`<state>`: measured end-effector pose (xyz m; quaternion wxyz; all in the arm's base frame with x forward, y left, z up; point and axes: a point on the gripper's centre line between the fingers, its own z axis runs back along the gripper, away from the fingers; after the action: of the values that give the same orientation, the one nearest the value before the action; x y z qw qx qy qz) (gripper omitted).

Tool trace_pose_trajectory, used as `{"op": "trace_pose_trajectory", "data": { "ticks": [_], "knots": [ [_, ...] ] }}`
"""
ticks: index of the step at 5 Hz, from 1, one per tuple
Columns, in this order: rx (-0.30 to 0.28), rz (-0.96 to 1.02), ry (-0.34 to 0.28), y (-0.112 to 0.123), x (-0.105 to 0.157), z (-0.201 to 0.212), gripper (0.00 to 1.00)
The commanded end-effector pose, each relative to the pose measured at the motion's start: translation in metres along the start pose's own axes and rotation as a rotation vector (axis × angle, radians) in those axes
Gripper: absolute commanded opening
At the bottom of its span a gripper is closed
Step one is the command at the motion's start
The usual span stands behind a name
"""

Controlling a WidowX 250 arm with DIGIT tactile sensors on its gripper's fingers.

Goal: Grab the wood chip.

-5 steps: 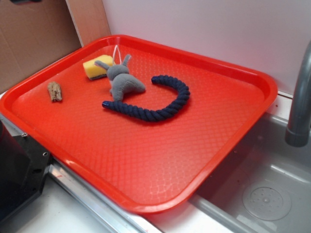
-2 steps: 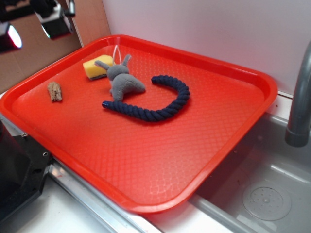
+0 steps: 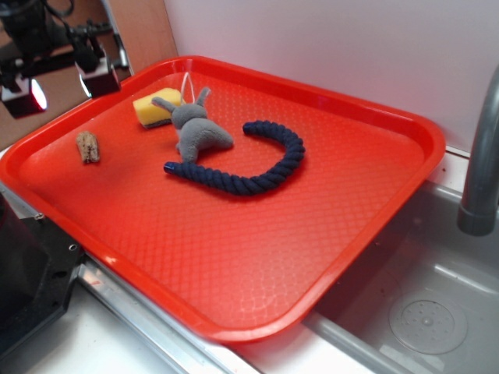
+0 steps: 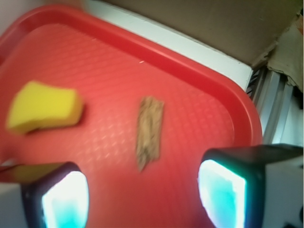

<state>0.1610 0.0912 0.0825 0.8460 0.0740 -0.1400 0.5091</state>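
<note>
On my exterior view, the red plastic tray (image 3: 327,234) fills mid-frame; the small rough light-brown wood chip (image 3: 87,146) lies at its left, the yellow sponge (image 3: 153,107) upper left, the open black gripper (image 3: 61,87) above them.

A large red plastic tray (image 3: 257,257) with a textured base and raised rim fills most of the exterior view. Near its far left corner lies a yellow rectangular sponge (image 3: 156,107) with a darker underside. A grey plush mouse (image 3: 196,130) touches the sponge's right side, its ears pointing towards the back wall. Just beside the mouse, a dark navy braided rope (image 3: 257,165) curves in a hook shape across the tray's middle. To the right, a grey metal sink basin (image 3: 425,304) sits below the tray's edge, with a grey faucet pipe (image 3: 482,167) rising at the frame's right. Brown cardboard (image 3: 54,47) stands behind the tray on the left.
</note>
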Motion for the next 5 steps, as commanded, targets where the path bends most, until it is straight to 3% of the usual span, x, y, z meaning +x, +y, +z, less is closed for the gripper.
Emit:
{"op": "trace_pose_trajectory", "data": {
  "ticks": [1, 2, 3, 4, 5],
  "knots": [
    [0.027, 0.079, -0.034, 0.012, 0.011, -0.033, 1.0],
    [0.044, 0.072, -0.06, 0.01, 0.009, -0.063, 1.0],
    [0.017, 0.073, -0.058, 0.013, 0.005, -0.073, 1.0],
    [0.003, 0.075, -0.047, 0.018, 0.002, -0.082, 0.0],
    [0.001, 0.093, -0.052, 0.018, 0.004, -0.081, 0.0]
  ]
}}
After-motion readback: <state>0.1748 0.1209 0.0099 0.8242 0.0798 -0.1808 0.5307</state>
